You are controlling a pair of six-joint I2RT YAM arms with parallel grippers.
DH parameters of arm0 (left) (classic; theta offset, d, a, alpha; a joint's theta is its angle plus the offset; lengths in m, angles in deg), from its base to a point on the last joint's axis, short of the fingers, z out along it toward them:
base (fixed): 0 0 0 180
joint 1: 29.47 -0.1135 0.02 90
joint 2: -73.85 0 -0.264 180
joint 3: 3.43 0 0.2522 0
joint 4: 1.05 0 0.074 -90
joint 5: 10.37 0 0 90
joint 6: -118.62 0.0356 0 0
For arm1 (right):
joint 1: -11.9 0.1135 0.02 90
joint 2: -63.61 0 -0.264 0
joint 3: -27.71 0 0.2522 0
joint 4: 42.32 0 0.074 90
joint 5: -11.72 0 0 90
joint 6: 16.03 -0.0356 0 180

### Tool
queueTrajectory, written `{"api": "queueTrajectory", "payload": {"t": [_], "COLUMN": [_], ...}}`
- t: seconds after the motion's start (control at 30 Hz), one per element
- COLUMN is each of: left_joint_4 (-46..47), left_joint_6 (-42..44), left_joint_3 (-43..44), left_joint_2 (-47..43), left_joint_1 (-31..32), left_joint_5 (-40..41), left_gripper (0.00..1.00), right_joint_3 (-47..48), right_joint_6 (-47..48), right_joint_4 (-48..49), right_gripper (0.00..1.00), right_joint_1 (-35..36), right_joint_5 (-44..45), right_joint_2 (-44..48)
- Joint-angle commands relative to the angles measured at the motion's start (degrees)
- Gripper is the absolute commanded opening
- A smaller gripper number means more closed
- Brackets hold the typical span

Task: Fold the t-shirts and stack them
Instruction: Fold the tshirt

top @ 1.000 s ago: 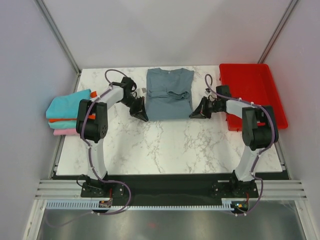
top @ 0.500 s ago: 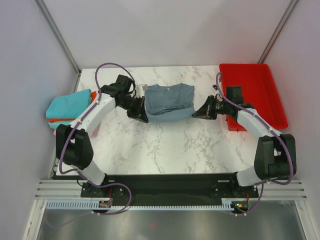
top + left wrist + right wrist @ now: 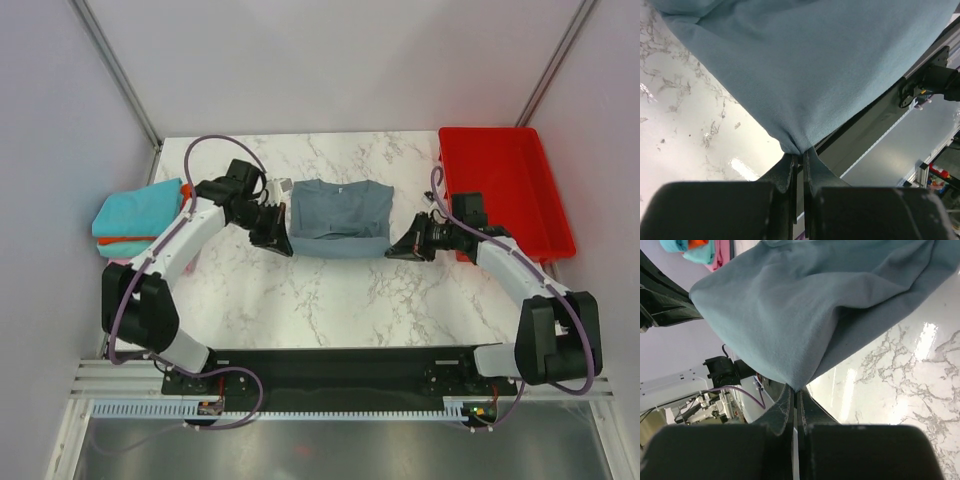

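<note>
The grey-blue t-shirt (image 3: pixel 338 212) sits just above the middle of the top view, on the marble table (image 3: pixel 330 300), collar toward the far edge and sleeves already tucked in. Its near edge is not lying flat. Each lower corner is pinched in a closed pair of jaws, the left gripper (image 3: pixel 800 154) on the left corner and the right gripper (image 3: pixel 796 389) on the right. In both wrist views the cloth drapes off the tips with bare table showing beneath.

You look to be midway through the crosswise fold, bottom hem toward the collar. For the next move, carry both corners away from you at an even height and pace so the hem lands square, and release only once it is down.

The folded stack (image 3: pixel 135 212) waits at the table's left edge, well apart, and the red tray (image 3: pixel 510 180) lies at upper right.
</note>
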Motion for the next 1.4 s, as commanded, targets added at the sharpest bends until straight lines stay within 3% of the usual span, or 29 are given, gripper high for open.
{"api": "queueTrajectory", "payload": {"t": [0.0, 0.13, 0.5, 0.83, 1.1, 1.37], "left_joint_4": [-0.80, -1.06, -1.41, 1.93, 4.74, 8.33], "left_joint_6": [1.91, 3.67, 4.64, 5.96, 8.59, 9.73], "left_joint_3": [1.42, 12.73, 32.89, 51.33, 57.41, 64.71], "left_joint_2": [4.68, 10.48, 26.22, 42.65, 47.84, 52.68], "left_joint_1": [-0.28, -0.28, -1.34, -2.30, -2.39, -2.39], "left_joint_5": [0.87, 7.98, 10.97, 16.59, 18.36, 19.41], "left_gripper": [0.02, 0.02, 0.02, 0.02, 0.02, 0.02], "right_joint_3": [-0.51, 5.19, 27.06, 40.53, 46.77, 46.95], "right_joint_6": [-0.03, 0.23, 1.55, 4.10, 4.89, 5.86], "right_joint_4": [4.84, 6.86, 9.24, 10.03, 10.12, 10.38], "right_gripper": [0.00, 0.00, 0.00, 0.00, 0.00, 0.00], "right_joint_1": [-0.13, -0.04, -0.92, -1.01, -1.10, -1.10], "right_joint_5": [2.21, 3.00, 4.06, 5.64, 7.30, 9.68], "right_joint_2": [-1.77, -5.11, -23.28, -40.44, -45.63, -47.13]}}
